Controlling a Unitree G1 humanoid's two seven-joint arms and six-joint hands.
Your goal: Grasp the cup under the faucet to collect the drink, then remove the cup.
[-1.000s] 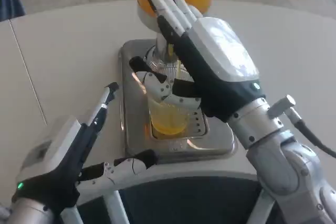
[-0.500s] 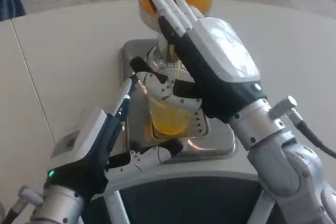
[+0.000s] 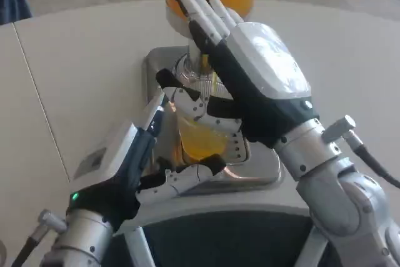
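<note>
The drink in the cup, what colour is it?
Orange-yellow; the drink shows through the clear cup in the head view.

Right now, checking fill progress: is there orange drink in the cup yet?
Yes, the clear cup on the metal tray under the faucet already holds orange liquid in its lower part.

Right robot hand point(image 3: 259, 82) hides the faucet; the cup's point(image 3: 199, 139) right side too.

right hand point(image 3: 250, 79) blocks cup point(image 3: 201, 136) — left side open
</note>
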